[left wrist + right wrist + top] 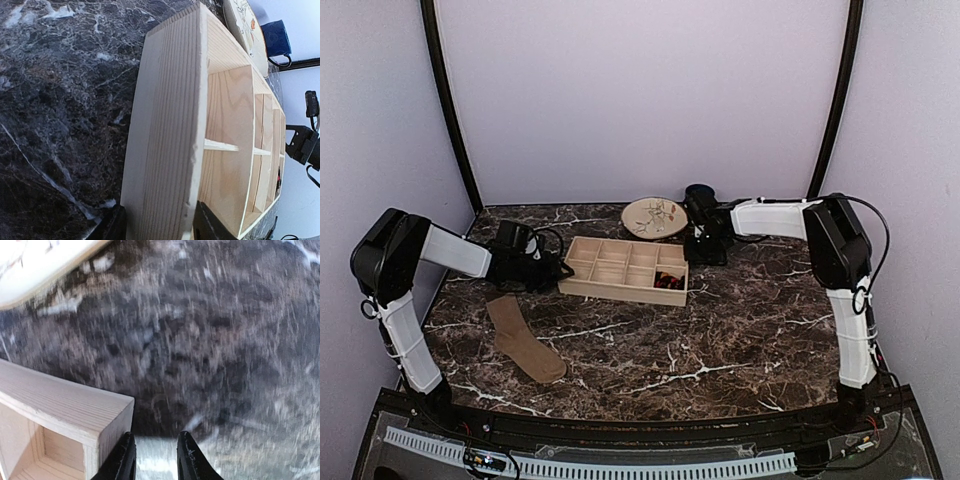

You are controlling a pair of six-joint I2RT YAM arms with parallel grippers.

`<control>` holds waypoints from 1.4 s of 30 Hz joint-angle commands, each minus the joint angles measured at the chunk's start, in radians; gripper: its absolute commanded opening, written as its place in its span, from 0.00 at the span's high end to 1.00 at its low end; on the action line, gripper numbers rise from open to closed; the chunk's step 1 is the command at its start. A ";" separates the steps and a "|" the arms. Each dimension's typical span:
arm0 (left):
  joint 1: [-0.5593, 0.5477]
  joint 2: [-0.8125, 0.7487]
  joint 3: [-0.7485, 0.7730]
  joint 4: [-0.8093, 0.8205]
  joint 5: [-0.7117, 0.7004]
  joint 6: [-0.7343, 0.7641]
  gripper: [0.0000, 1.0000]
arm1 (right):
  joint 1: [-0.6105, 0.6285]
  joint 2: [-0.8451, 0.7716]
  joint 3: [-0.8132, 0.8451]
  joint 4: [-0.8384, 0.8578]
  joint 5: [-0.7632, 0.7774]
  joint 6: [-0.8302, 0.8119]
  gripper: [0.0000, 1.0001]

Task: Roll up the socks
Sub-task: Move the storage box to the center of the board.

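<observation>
A single tan sock (523,340) lies flat on the marble table, front left, apart from both grippers; neither wrist view shows it. My left gripper (545,272) is at the left end of a wooden divided box (625,268). In the left wrist view its fingers (114,226) straddle the box's end wall (167,150), one outside and one inside, closed on it. My right gripper (705,246) is at the box's far right corner. In the right wrist view it (155,460) is slightly parted and empty over bare table, with its left finger beside the box corner (75,410).
A patterned plate (655,217) and a dark blue mug (698,192) stand at the back behind the box. Small red and black items (668,281) lie in the box's right compartment. White walls close in the table on three sides.
</observation>
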 commanded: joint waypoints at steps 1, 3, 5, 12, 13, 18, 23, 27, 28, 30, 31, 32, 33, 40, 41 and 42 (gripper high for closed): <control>-0.014 -0.016 -0.010 0.026 0.093 -0.004 0.52 | 0.000 0.054 0.111 0.045 -0.065 -0.033 0.72; -0.014 -0.013 -0.004 0.025 0.096 -0.006 0.52 | -0.006 0.079 0.137 0.043 -0.065 -0.037 0.72; -0.014 -0.015 -0.002 0.024 0.097 -0.011 0.52 | -0.010 0.094 0.157 0.042 -0.063 -0.037 0.72; -0.013 -0.052 0.005 -0.001 0.067 -0.012 0.52 | -0.018 0.082 0.143 0.053 -0.012 -0.031 0.70; -0.014 -0.063 0.004 -0.011 0.053 -0.009 0.52 | -0.019 0.068 0.130 0.058 0.003 -0.030 0.69; -0.014 -0.124 0.005 -0.082 -0.049 0.004 0.51 | -0.023 -0.014 0.032 0.092 0.074 -0.026 0.65; -0.015 -0.184 -0.002 -0.093 -0.104 0.004 0.50 | -0.025 -0.083 -0.042 0.114 0.109 -0.032 0.61; -0.013 -0.248 -0.021 -0.092 -0.148 -0.011 0.49 | -0.024 -0.144 -0.110 0.143 0.132 -0.043 0.57; -0.014 -0.266 -0.025 -0.091 -0.159 -0.013 0.49 | -0.024 -0.161 -0.129 0.155 0.139 -0.049 0.56; -0.014 -0.302 -0.036 -0.090 -0.178 -0.015 0.45 | -0.022 -0.206 -0.172 0.183 0.155 -0.067 0.52; -0.015 -0.320 -0.041 -0.090 -0.185 -0.015 0.40 | -0.021 -0.233 -0.197 0.205 0.160 -0.078 0.50; -0.014 -0.339 -0.044 -0.089 -0.187 -0.011 0.35 | -0.020 -0.278 -0.231 0.240 0.162 -0.093 0.49; -0.015 -0.361 -0.047 -0.087 -0.191 -0.006 0.30 | -0.016 -0.313 -0.267 0.283 0.164 -0.116 0.46; -0.071 -0.597 -0.089 -0.060 -0.309 0.062 0.01 | 0.006 -0.578 -0.495 0.622 0.245 -0.190 0.00; -0.088 -0.632 -0.090 -0.066 -0.334 0.088 0.01 | 0.005 -0.600 -0.534 0.686 0.275 -0.159 0.01; -0.111 -0.664 -0.094 -0.067 -0.358 0.115 0.01 | 0.003 -0.635 -0.579 0.768 0.302 -0.131 0.01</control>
